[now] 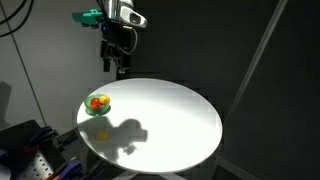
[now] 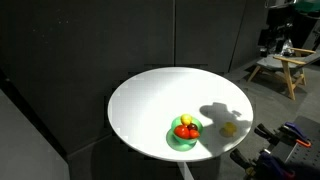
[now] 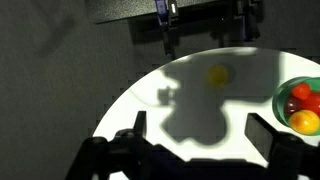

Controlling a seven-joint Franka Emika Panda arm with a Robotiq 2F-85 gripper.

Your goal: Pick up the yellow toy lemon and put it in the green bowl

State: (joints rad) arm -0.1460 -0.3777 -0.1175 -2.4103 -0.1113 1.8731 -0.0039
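The yellow toy lemon (image 3: 217,74) lies on the white round table (image 3: 150,100), inside the arm's shadow; an exterior view also shows the lemon (image 2: 229,128) near the table's edge. The green bowl (image 1: 97,107) (image 2: 184,138) (image 3: 283,106) stands apart from it and holds a red toy and a yellow-orange one. My gripper (image 1: 120,66) (image 3: 200,135) hangs high above the table, well clear of lemon and bowl. It is open, with nothing between its fingers (image 3: 268,135).
Dark curtains surround the table. A wooden armchair (image 2: 280,68) stands behind the table, below the arm (image 2: 278,25). Equipment (image 1: 30,150) sits beside the table's rim. The arm casts a large shadow (image 1: 128,130) on the tabletop.
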